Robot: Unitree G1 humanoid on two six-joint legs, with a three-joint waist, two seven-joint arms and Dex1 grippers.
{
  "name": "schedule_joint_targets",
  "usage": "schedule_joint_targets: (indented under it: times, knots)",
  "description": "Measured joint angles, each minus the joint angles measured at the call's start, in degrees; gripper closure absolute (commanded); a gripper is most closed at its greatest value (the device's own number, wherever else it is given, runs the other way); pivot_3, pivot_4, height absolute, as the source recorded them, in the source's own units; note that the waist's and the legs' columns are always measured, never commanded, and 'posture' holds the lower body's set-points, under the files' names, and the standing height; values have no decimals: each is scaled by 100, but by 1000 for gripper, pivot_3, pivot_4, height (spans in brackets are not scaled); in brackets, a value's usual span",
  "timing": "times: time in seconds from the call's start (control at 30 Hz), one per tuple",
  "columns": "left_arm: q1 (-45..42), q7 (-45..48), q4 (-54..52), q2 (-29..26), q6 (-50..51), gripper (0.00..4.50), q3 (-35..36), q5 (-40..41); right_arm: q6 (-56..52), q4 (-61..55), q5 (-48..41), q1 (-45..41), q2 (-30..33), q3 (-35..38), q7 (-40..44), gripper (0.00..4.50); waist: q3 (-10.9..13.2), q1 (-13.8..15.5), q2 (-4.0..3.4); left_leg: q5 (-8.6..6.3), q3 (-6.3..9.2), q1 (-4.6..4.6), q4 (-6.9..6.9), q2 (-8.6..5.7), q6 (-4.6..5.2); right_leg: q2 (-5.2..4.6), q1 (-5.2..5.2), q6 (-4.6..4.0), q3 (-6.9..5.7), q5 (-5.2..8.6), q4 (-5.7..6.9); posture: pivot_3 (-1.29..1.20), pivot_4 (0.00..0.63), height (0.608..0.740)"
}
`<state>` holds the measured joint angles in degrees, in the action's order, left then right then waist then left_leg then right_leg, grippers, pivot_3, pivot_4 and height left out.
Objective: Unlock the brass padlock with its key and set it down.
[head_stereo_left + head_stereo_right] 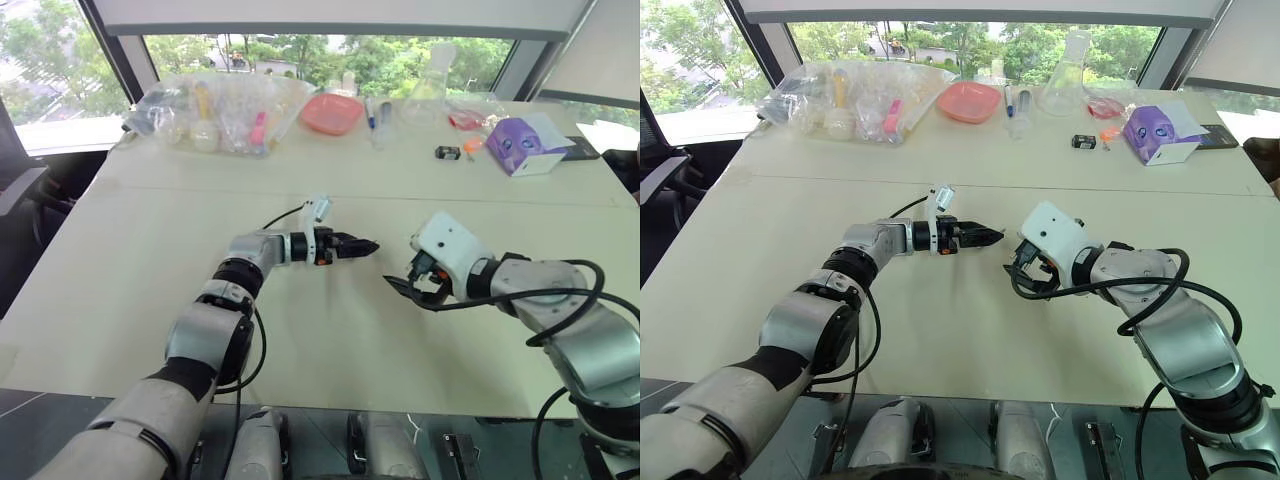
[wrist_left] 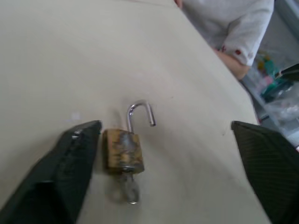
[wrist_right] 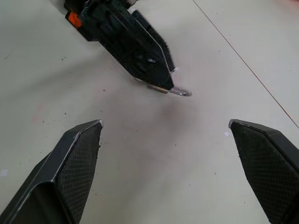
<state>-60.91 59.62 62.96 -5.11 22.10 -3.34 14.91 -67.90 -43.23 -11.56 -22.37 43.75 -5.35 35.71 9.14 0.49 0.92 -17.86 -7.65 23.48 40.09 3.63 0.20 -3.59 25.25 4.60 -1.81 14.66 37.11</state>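
Beige table (image 2: 56, 56): brass padlock (image 2: 123, 150), shackle open.

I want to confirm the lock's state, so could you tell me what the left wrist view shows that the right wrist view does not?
Left wrist view: the brass padlock lying on the table, shackle sprung open, key in its base, between the open left gripper fingers; a person's sleeve beyond.

Right wrist view: the open right gripper facing the left gripper, with a silvery loop under its tip.

Both: the pale table.

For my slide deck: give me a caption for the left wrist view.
Brass padlock, shackle sprung open and key in place, lying on the table between the left gripper's open fingers.
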Motion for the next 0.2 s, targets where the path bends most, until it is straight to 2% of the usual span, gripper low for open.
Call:
schedule_joint_targets:
  times: [0.1, 0.2]
  knots:
    - [21, -67, -112, -370, -417, 40, -17, -240, 0, -32, -9, 22, 5, 0, -63, 0, 0, -47, 0, 0, 1, 0, -1, 3, 0, 1, 6, -1, 0, 0, 5, 0, 150, 733]
    - [217, 44, -850, -824, -513, 40, 146, -193, 13, -23, -11, 43, 0, -9, -142, 0, 0, -73, 0, 1, 2, 1, -3, 5, -1, 0, 6, -1, 0, 0, 5, 0, 150, 733]
